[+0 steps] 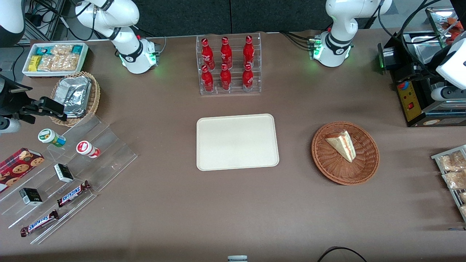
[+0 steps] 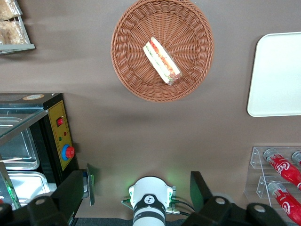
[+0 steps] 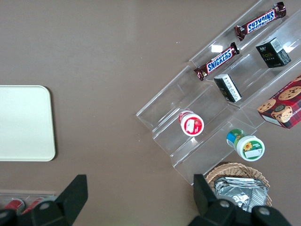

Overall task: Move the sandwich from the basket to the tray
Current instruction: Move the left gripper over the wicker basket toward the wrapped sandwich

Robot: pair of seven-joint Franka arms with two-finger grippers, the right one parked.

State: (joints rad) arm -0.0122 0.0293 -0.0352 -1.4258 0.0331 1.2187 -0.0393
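The sandwich (image 1: 340,145) (image 2: 162,61), a pale bread wedge with red and green filling along its edge, lies in the reddish-brown wicker basket (image 1: 346,178) (image 2: 136,75). The cream-white tray (image 1: 236,142) (image 2: 277,75) lies flat at mid-table, beside the basket and toward the parked arm's end. My gripper (image 2: 136,178) hangs high over the table near the working arm's base, well clear of the basket. Its black fingers (image 2: 70,193) stand wide apart, open, with nothing between them. Its hand (image 1: 449,92) shows at the edge of the front view, above the black appliance.
A black food warmer (image 1: 418,91) stands beside the working arm's base. A clear rack of red bottles (image 1: 229,65) stands farther from the front camera than the tray. A rack of wrapped snacks (image 1: 453,171) sits at the working arm's end. Stepped acrylic shelves (image 1: 72,163) fill the parked arm's end.
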